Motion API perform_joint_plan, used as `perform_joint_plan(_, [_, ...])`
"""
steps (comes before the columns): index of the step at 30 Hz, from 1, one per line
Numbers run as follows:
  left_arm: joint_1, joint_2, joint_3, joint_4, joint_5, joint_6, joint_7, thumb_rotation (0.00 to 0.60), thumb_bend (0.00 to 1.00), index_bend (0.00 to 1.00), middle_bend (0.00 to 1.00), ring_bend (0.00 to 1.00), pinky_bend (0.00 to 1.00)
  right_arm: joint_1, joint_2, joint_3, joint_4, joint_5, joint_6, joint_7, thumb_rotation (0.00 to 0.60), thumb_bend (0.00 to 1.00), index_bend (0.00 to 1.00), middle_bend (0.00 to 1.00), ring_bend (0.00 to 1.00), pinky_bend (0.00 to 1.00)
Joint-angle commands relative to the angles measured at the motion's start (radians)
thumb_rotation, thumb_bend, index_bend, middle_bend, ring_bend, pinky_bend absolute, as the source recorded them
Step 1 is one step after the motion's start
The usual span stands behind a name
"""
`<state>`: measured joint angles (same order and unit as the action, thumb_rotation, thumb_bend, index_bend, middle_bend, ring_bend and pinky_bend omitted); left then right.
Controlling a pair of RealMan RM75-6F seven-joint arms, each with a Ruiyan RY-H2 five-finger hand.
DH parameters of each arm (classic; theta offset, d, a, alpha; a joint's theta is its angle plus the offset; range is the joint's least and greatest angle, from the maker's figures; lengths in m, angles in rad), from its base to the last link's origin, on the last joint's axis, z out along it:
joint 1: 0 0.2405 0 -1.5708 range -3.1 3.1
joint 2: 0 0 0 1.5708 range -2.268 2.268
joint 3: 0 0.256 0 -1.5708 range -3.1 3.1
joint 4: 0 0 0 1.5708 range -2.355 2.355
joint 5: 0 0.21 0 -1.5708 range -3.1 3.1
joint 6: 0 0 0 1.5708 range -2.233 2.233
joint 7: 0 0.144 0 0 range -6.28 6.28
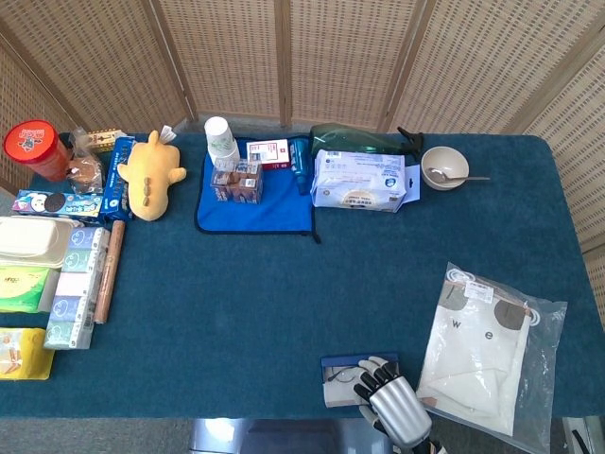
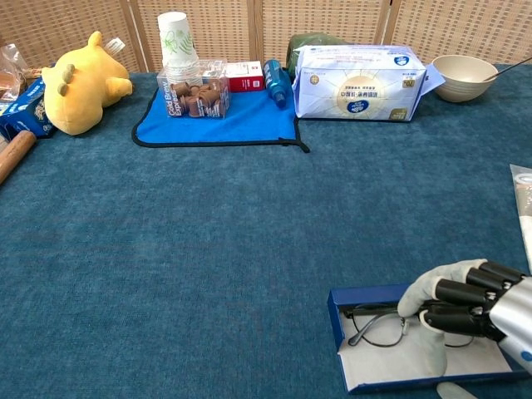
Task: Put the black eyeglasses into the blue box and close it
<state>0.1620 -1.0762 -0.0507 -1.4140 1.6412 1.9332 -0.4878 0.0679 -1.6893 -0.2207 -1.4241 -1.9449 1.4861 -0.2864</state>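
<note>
The blue box (image 2: 366, 296) lies open at the table's near edge, its white inside facing up; the head view shows the box (image 1: 342, 361) too. The black eyeglasses (image 2: 376, 327) rest inside it, their right half hidden under my fingers. My right hand (image 2: 465, 314) curls over that side of the glasses and grips the box's white lid flap (image 2: 391, 366), with a fingertip showing beneath the flap's near edge. In the head view the right hand (image 1: 392, 409) covers only the right part of the box. My left hand appears in neither view.
A clear bag of white clothing (image 1: 487, 345) lies just right of the box. Along the far edge stand a wipes pack (image 1: 359, 180), a bowl with a spoon (image 1: 444, 167), a blue cloth (image 1: 255, 203) with cups and boxes, and a yellow plush (image 1: 149, 173). Packages line the left edge.
</note>
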Motion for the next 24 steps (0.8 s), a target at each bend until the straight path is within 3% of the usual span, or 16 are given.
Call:
perform_joint_plan(1, [0.000,0.000,0.000,0.000,0.001,0.001,0.001,0.532,0.32,0.04,0.00,0.00,0.00,0.000,0.002,0.000,-0.004,0.000,0.000,-0.002,0.600,0.29,0.60,0.37,0.28,0.28])
perform_joint_plan(12, [0.000,-0.003,-0.001,0.002,0.004,0.006,0.004,0.534,0.32,0.04,0.00,0.00,0.00,0.008,0.013,0.007,-0.040,-0.004,-0.009,-0.012,0.600,0.29,0.62,0.39,0.29,0.28])
perform_joint_plan(24, [-0.001,-0.009,0.001,0.004,0.006,0.004,0.006,0.534,0.32,0.04,0.00,0.00,0.00,0.054,0.038,0.053,-0.135,0.015,-0.063,-0.037,0.600,0.29,0.62,0.39,0.29,0.28])
